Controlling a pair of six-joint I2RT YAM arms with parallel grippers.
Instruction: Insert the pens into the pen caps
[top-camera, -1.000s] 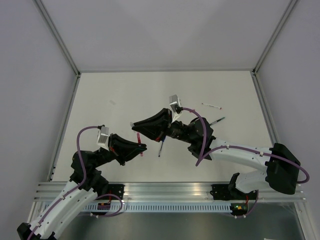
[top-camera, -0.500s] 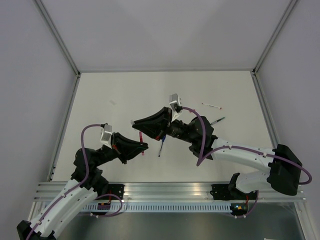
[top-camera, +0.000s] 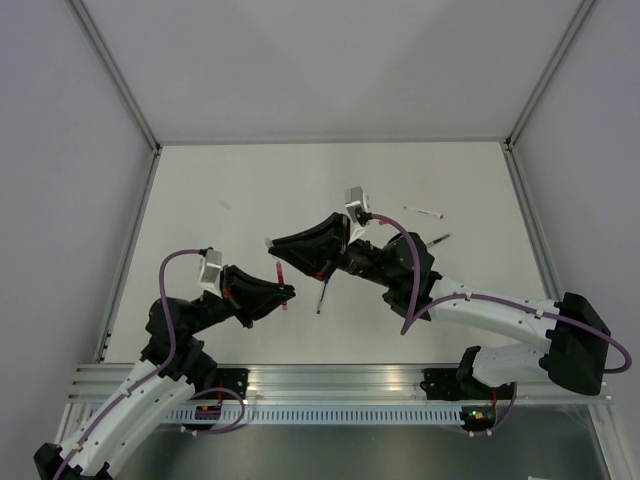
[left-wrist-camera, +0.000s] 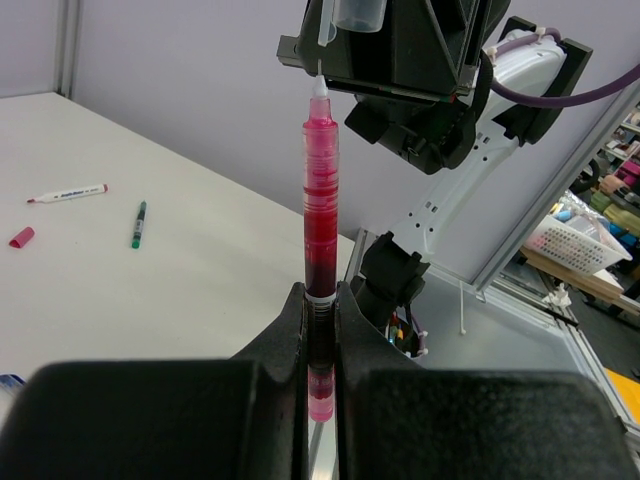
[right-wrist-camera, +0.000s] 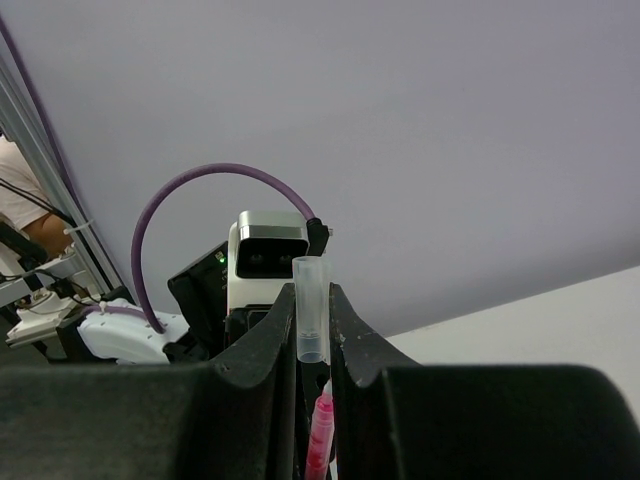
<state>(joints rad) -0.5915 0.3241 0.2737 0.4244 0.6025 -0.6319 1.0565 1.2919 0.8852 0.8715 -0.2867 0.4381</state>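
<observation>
Above table (top-camera: 220, 180) centre, I see left gripper (left-wrist-camera: 320, 300) clamping red pen (left-wrist-camera: 321, 200), tip just under clear cap (right-wrist-camera: 311, 310) pinched in right gripper (right-wrist-camera: 312, 300). White pen (left-wrist-camera: 68, 191), green pen (left-wrist-camera: 139, 223), red cap (left-wrist-camera: 21, 237) lie aside.

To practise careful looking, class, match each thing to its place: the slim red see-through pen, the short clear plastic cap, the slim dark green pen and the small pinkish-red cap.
Things
1. slim red see-through pen
2. short clear plastic cap
3. slim dark green pen
4. small pinkish-red cap

Places
A. on the table, just right of the white pen in the left wrist view
B. clamped in the right gripper
C. on the table, below and left of the white pen in that view
D. clamped upright in the left gripper

Pairs: 1-D, 2-B, 3-A, 4-C
</observation>
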